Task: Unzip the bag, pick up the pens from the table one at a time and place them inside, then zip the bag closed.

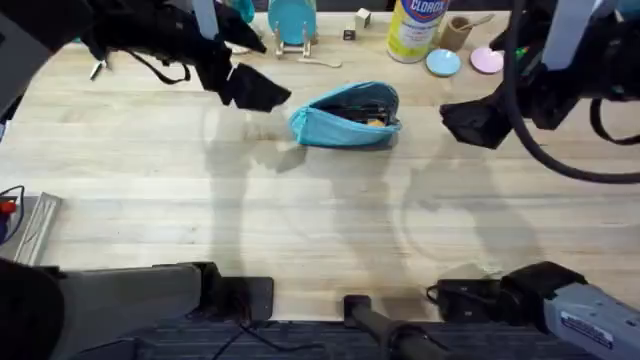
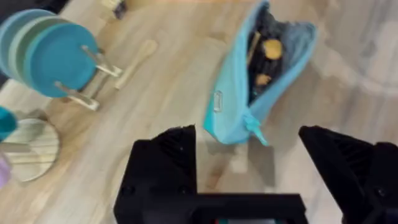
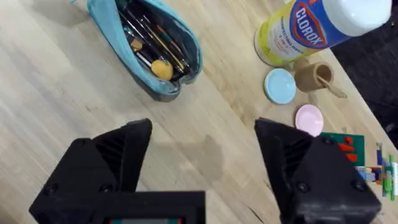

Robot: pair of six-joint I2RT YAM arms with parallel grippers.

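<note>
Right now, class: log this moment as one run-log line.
bag: unzipped, pens inside | table: no loose pens | left gripper: open, beside bag | right gripper: open, apart | next: zip bag

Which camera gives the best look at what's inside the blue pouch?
The right wrist view: the open bag shows its pens clearly. The left wrist view shows the opening at an angle; overhead, the contents look dark.

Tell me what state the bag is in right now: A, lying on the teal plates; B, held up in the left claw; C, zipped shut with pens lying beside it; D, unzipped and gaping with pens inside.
D: the bag lies on the table with its zipper open and pens visible inside, while both claws hang open and apart from it.
</note>
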